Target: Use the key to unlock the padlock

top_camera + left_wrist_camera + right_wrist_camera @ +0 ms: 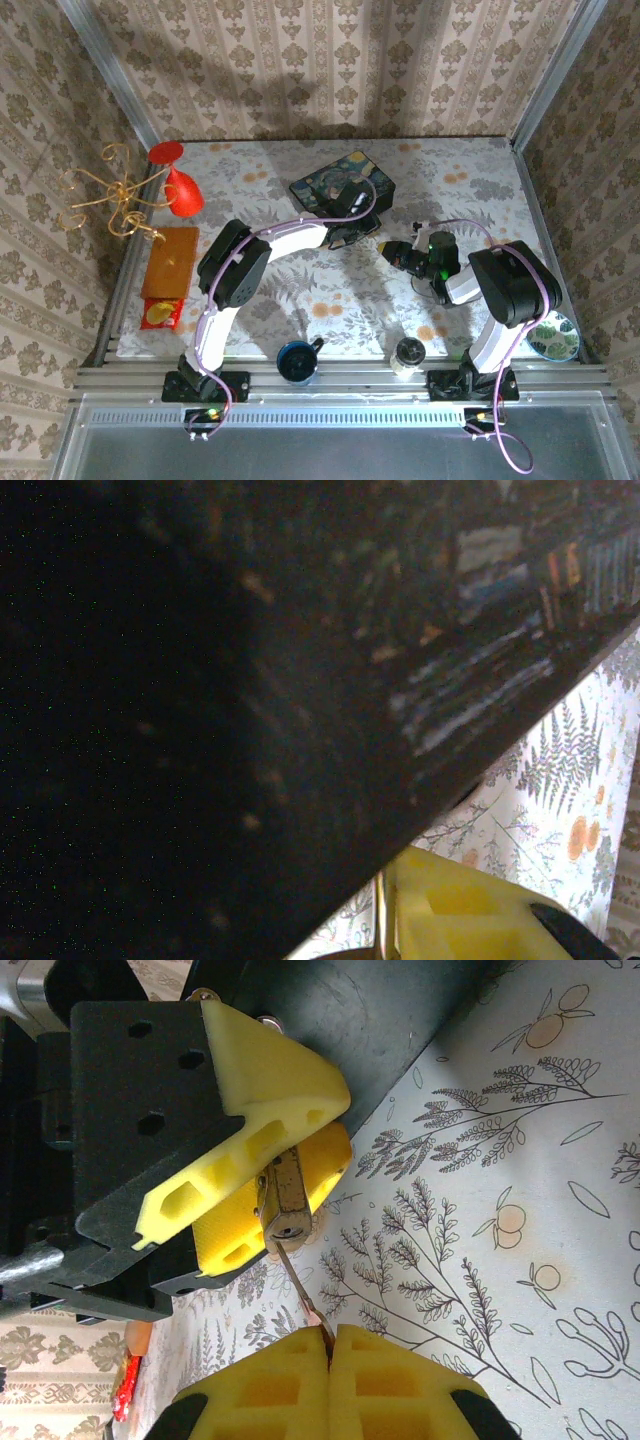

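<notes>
Closest to us in the right wrist view, our right gripper (330, 1332) is clenched on the key (303, 1295). Its tip meets the padlock (284, 1198) at the keyhole (290, 1232); how deep, we can't tell. The padlock sits just in front of the box (400, 1020), pinched in the left gripper (262, 1150). We'd keep the blade lined up, push fully home, then twist gently. The top view gives the layout beside the box, but the keyhole's too tiny there.
</notes>
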